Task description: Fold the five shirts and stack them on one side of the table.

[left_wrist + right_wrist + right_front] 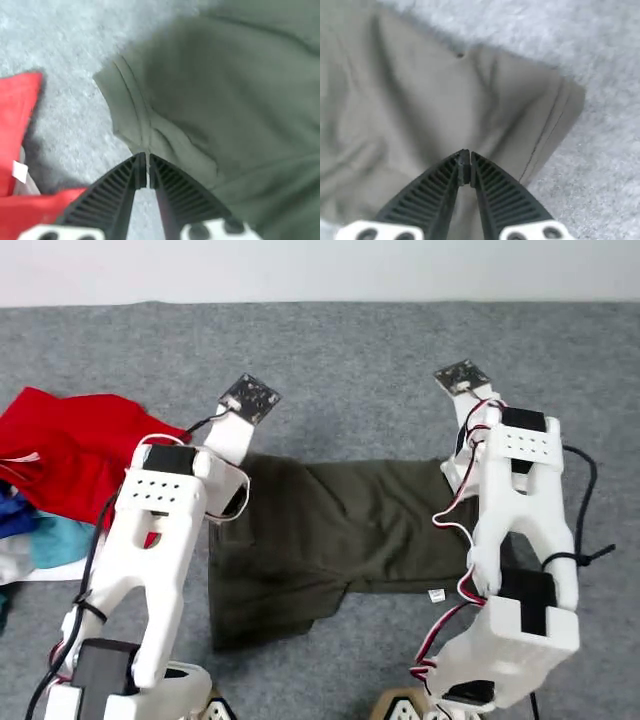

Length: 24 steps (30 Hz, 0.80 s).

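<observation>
We see the olive shirt (340, 530) lying spread on the grey table (350, 350) between our two arms. Our left gripper (147, 160) has its fingers nearly closed above the shirt's hem, on the side nearest the red shirt (70, 450). Our right gripper (464, 157) is pinched closed on fabric near the opposite hem. Just beside the red one lie bunched blue and teal shirts (45, 535)

Table (360, 350) is carrying a grey, carpet-like cover across its whole top. An olive shirt (340, 530) is lying spread out near the middle, directly on the cover. At the left edge a red shirt (60, 450) is lying crumpled, touching a blue garment (12, 512), a teal garment (60, 540) and a white cloth (20, 565) bunched just beside it.
</observation>
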### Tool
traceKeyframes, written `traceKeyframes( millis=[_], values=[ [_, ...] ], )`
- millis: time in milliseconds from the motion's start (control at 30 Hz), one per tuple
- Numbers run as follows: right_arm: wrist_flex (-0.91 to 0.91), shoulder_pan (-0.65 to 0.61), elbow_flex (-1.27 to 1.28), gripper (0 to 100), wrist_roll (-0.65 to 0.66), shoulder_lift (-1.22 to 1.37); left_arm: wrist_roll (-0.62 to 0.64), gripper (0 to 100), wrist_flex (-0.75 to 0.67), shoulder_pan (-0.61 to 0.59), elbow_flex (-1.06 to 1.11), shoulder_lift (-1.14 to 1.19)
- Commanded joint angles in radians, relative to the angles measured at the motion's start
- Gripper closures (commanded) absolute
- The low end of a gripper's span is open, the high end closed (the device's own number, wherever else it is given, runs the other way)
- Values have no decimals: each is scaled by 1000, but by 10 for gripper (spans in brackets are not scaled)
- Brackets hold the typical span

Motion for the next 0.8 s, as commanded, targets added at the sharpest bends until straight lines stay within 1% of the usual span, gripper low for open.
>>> traceKeyframes(
  millis=[0,67,200,300,467,600,767],
  values=[
    [-27,-5,-12,990,-71,-15,11,982,-37,11,-71,66],
    [-27,-5,-12,990,-112,-13,14,982,-32,11,-125,133],
    [-27,-5,-12,990,-189,-8,64,982,-31,11,-240,249],
    [-51,-5,-11,990,-190,12,72,982,-32,17,-300,339],
    [-143,4,-12,990,-189,96,72,982,-31,25,-361,497],
    [-200,41,-25,990,-189,163,66,982,25,-26,-418,589],
    [-183,99,-87,990,-189,211,63,982,126,-117,-536,641]
  ],
)
